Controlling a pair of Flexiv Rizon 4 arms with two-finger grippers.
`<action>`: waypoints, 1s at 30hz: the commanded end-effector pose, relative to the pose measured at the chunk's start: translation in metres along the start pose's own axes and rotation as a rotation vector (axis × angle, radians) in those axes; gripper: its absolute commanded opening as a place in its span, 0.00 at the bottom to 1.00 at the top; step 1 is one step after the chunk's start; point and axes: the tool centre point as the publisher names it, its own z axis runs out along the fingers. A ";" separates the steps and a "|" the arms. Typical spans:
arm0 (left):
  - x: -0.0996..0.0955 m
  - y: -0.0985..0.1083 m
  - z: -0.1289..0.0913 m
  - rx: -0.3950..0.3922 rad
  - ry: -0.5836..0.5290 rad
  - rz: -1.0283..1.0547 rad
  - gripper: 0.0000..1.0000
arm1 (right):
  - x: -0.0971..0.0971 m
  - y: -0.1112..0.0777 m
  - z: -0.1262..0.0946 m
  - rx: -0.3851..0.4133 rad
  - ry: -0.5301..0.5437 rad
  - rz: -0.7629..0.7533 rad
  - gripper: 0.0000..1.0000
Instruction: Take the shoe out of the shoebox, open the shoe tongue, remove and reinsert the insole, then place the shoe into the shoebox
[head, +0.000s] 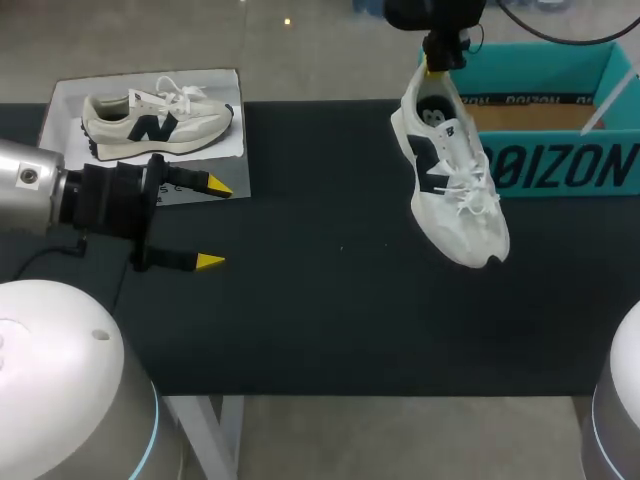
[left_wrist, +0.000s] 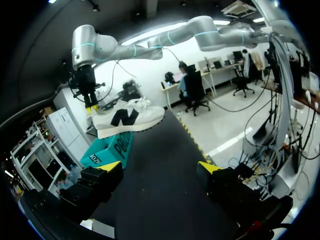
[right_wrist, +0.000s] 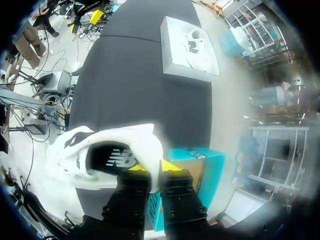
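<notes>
Matt dark table (head: 300, 300); cardboard shoebox (head: 560, 165); mesh-cloth shoe (head: 450, 180).

Open dark table (head: 320, 320) runs from centre to six o'clock. At two o'clock the hanging shoe (head: 455, 175) blocks the way to the teal shoebox (head: 560, 165); at ten, a white-and-grey shoebox (head: 222, 86) bearing another shoe (head: 155, 120).

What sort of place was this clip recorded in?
Most likely a robot test bench in a lab: a black-covered table, my right gripper dangling a white shoe beside a teal shoebox, and my left gripper open over the table.
</notes>
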 end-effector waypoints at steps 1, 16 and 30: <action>0.000 0.000 0.000 -0.001 0.002 0.000 1.00 | -0.022 -0.004 -0.008 0.028 -0.011 0.118 0.00; 0.000 0.000 0.000 -0.001 0.002 0.000 1.00 | -0.151 -0.127 -0.037 0.219 -0.048 1.110 0.00; 0.000 0.000 0.000 -0.001 0.002 0.000 1.00 | -0.136 -0.203 -0.052 0.269 -0.192 1.409 0.00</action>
